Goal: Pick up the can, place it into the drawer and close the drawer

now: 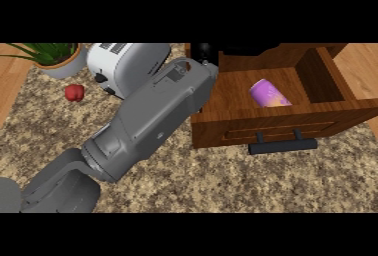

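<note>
The drawer [284,107] stands pulled out of its wooden cabinet, its front panel facing the lower edge of the view and a dark bar handle [282,145] fixed across that panel. The can [269,93], purple with an orange patch, lies tilted inside the drawer, on its floor, roughly midway between the side walls and apart from both. No hand touches the can.

One grey forearm [151,117] crosses the view diagonally from the lower left corner toward the drawer's left rear corner. Its hand [204,51] shows only as a small black shape just behind the drawer's left wall, near the cabinet edge. Whether its fingers are spread or curled cannot be told, as the forearm hides most of it; which arm this is cannot be settled from the view either. No other hand appears.

Left of the drawer, on the speckled stone tabletop [221,180], stands a white toaster [122,65], partly covered by the forearm. Further left of the drawer lies a small red pepper [74,92], apart from the toaster. A potted plant [55,57] stands beyond the pepper, at the far left from the drawer.
</note>
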Robot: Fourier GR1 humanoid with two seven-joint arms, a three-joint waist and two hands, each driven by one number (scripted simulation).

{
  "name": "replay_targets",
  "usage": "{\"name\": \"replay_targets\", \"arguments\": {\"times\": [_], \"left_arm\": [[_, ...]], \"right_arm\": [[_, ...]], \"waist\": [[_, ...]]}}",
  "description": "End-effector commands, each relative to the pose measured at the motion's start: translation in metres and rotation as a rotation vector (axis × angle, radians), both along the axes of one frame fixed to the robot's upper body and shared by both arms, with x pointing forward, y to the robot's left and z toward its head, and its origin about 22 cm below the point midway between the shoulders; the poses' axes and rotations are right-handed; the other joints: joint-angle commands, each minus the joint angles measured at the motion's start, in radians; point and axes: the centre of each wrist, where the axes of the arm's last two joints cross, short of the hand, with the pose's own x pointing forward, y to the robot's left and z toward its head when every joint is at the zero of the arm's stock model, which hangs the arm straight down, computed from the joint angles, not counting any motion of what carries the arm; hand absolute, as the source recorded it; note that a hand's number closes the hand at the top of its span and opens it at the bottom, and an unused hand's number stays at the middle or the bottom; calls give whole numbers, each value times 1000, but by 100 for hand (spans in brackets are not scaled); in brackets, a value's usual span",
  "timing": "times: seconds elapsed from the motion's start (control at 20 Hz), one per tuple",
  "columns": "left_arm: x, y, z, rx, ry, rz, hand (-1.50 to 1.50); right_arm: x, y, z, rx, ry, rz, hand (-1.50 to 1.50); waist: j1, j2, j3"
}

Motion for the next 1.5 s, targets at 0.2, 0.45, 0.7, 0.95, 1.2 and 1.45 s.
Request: {"name": "replay_targets", "arguments": {"times": [0.2, 0.45, 0.7, 0.95, 1.2, 1.45], "left_arm": [[-1, -3, 5, -24, -56, -6, -150], [0, -5, 15, -41, -115, -16, -150], [-3, -7, 13, -74, -91, -5, -150], [-8, -17, 29, -82, -56, -19, -150], [-2, -5, 24, -73, -38, -10, -150], [1, 11, 25, -51, -52, -4, -150]], "right_arm": [[11, 21, 26, -238, -135, 63, -150], [29, 37, 35, -398, -163, 58, -150], [63, 59, 36, -501, -158, 54, -150], [90, 87, 24, -630, -144, 38, -150], [132, 110, 16, -721, -154, 7, -150], [182, 119, 5, -850, -153, 32, -150]], "waist": [[7, 2, 0], [49, 3, -1], [62, 1, -1], [81, -7, -1], [106, -14, -2], [119, -16, -2]]}}
